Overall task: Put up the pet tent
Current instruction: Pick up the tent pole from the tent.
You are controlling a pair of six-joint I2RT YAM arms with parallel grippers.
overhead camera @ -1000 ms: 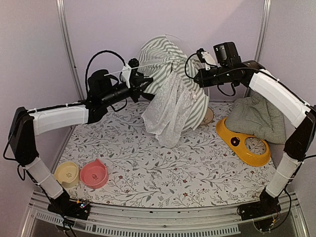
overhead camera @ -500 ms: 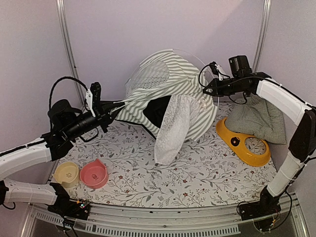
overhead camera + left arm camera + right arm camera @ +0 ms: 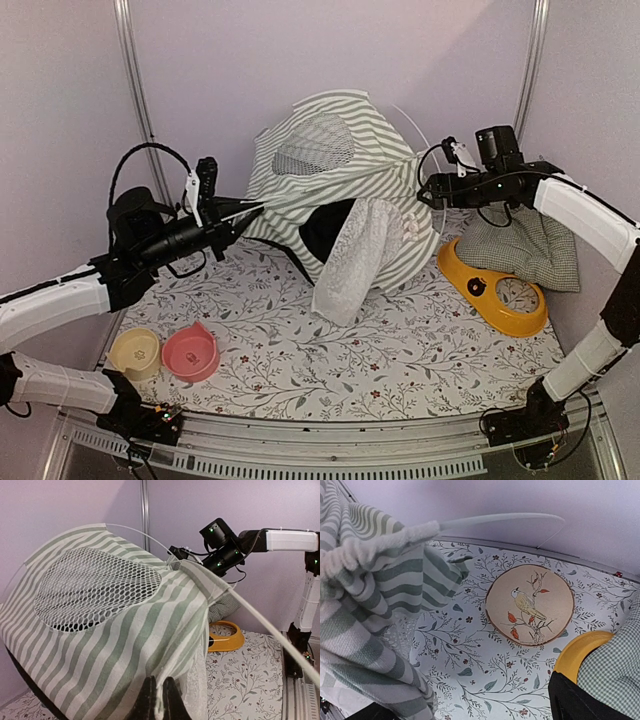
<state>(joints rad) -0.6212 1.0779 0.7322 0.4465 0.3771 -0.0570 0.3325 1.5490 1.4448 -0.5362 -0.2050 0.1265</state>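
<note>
Top view: my left claw (image 3: 228,214) pinched shut on pet tent (image 3: 380,140) edge, to hold it stretched open. My right claw (image 3: 428,190) wide, holds nothing, just beside tent's other side.

Left tool (image 3: 234,214) clamped; right tool (image 3: 428,190) spread wide.

My left claw (image 3: 233,213) pinches the left corner of the pet tent (image 3: 340,190), which stands puffed at the back of the table (image 3: 400,350); my right claw (image 3: 432,190) hangs just beside its right edge.
</note>
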